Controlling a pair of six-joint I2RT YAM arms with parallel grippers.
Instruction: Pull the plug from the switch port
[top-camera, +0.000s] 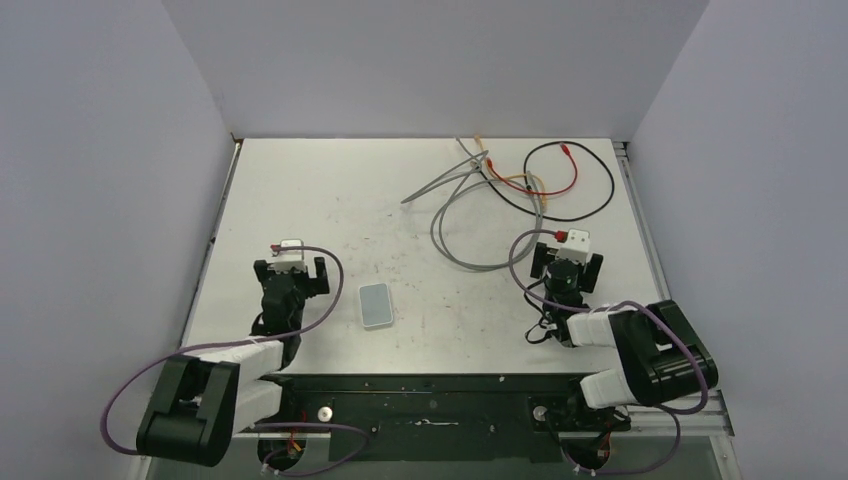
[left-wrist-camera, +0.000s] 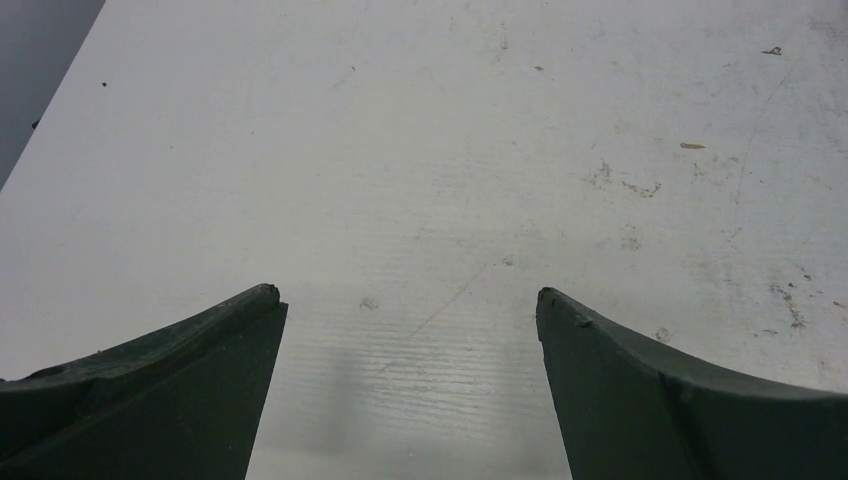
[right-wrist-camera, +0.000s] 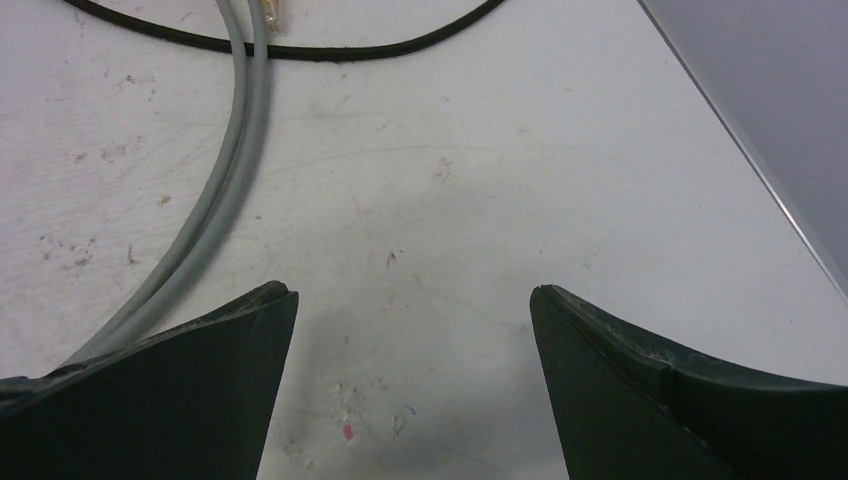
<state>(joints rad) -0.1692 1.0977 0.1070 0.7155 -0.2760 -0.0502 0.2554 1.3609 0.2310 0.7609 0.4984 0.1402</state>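
The dark green fingers (left-wrist-camera: 150, 390) of the left gripper (left-wrist-camera: 408, 295) fill the lower corners of the left wrist view. They stand wide apart with nothing between them, only scuffed white bench (left-wrist-camera: 400, 120) below. The right gripper (right-wrist-camera: 412, 290) is the same in its own wrist view: fingers (right-wrist-camera: 660, 400) spread wide and holding nothing. Just beyond its left finger a pair of grey cables (right-wrist-camera: 215, 200) runs side by side across the bench. Past them a thin black cable (right-wrist-camera: 330, 50) crosses the top of that view.

From above, the two arms rise from the near edge of the bench, the left arm (top-camera: 200, 390) toward the near left corner and the right arm (top-camera: 640, 350) toward the near right corner. A purple cable (top-camera: 330, 290) loops along the left one. Both grippers point toward the far edge and sit low over the surface.

The switch box (top-camera: 376, 305) lies flat on the bench, closer to the near edge than the far one. It is a small, pale grey-white box with rounded corners. It sits just to the right of the left gripper and well apart from the right gripper, touching neither. Its narrow edges are too small to read from this height, so the sockets cannot be made out.

The loose cables lie in the far right part of the bench, well apart from the box. The grey ones sweep in a loop toward the middle. The black one forms a wide ring near the far right corner, with a red lead (top-camera: 560, 188) inside it. What may be a pale connector end (right-wrist-camera: 270, 15) shows at the top edge of the right wrist view.
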